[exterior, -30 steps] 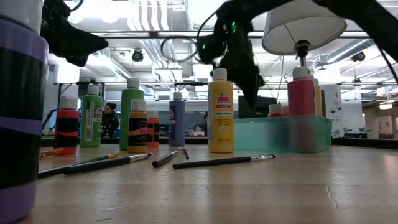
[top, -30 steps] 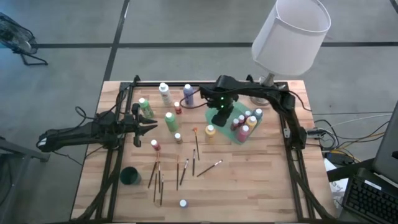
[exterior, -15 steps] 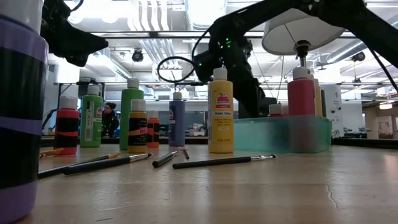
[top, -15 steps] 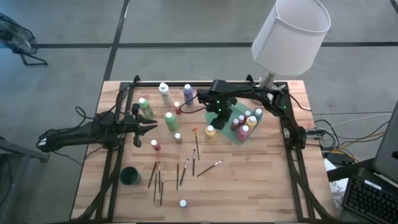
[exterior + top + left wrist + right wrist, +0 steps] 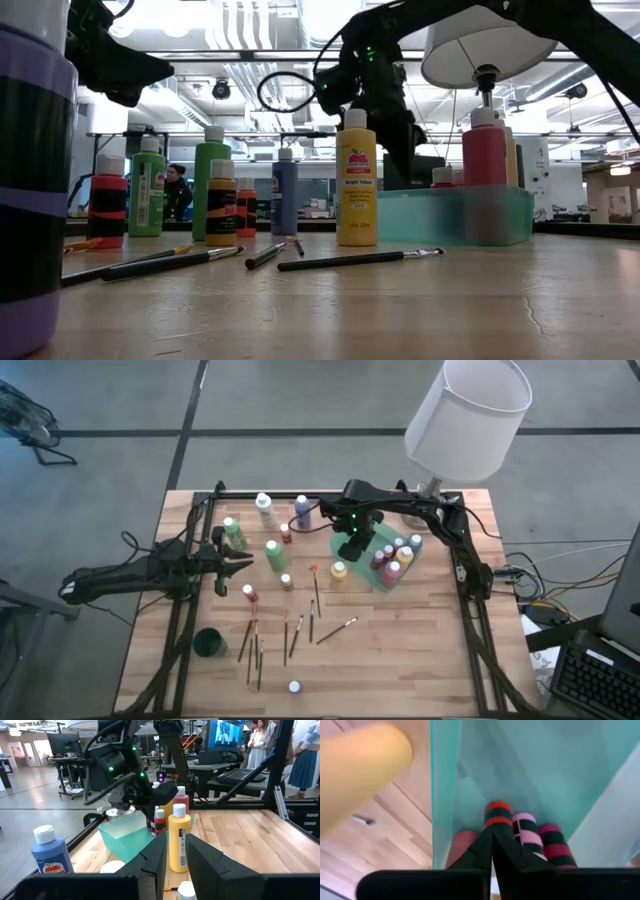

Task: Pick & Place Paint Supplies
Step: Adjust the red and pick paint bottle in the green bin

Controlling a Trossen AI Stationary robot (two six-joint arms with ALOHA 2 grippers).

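The paint bottles are small, light and stiff, with smooth plastic walls that look a little slippery; I judge the best hold is across the body just under the white cap. The brushes (image 5: 254, 644) are thin and lie flat on the counter, so they probably need a pinch at the middle of the wooden handle.

Several bottles stand in the green tray (image 5: 362, 574) near the far right part of the counter. The yellow bottle (image 5: 338, 571) stands just beside the tray on its left side. More bottles, among them a green bottle (image 5: 274, 553) and a blue bottle (image 5: 302, 512), stand toward the far left corner.

The right gripper (image 5: 348, 550) hangs over the tray with its fingers pressed together and nothing between them. The left gripper (image 5: 243, 558) waits above the left side of the counter, slightly parted and holding nothing.
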